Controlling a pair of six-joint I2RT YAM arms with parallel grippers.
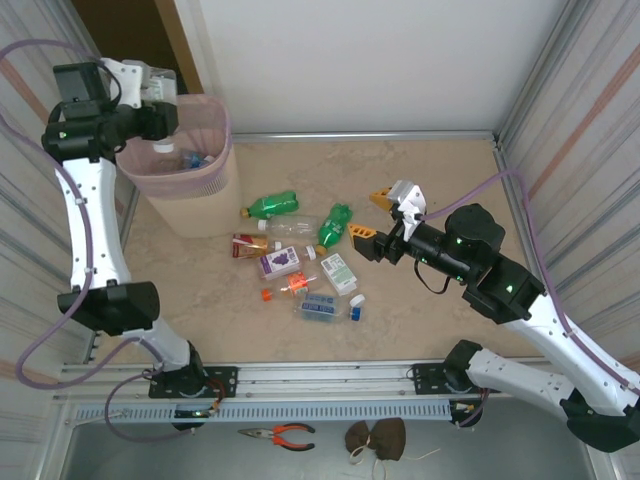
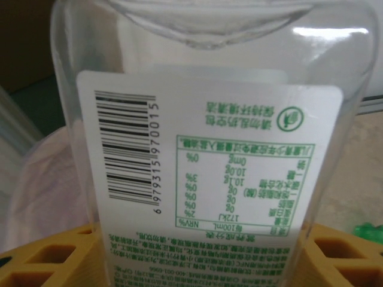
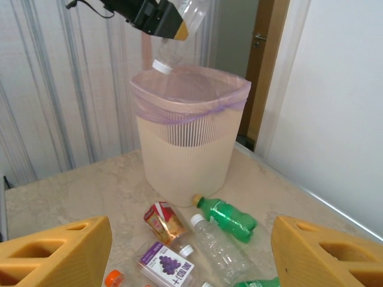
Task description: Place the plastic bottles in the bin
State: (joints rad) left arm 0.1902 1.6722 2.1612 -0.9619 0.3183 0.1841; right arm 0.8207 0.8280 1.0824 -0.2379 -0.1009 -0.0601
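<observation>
One clear bottle (image 2: 209,149) hangs cap-down over the bin (image 1: 205,180), clamped in the left fingers (image 2: 42,257). About eight bottles (image 1: 280,262), two of them green, lie on the table (image 1: 450,170) near the right fingers (image 3: 54,251), which stand apart and empty.

The clear plastic bottle (image 2: 209,54) carries a white label (image 2: 206,173) that appears upside down in the left wrist view. Beside its black barcode (image 2: 122,149) runs the number 6 979315 970015. A green-lined nutrition table (image 2: 242,185) reads 每100mL and NRV%, with 172kJ, 0g, 0g, 10.1g, 10.0g, 0mg and 2%, 0%, 0%, 3%, 0%. A round green emblem (image 2: 291,118) stands beside a line of green Chinese characters. Lettering on the white carton with purple grapes (image 3: 166,263) is too small to read.
</observation>
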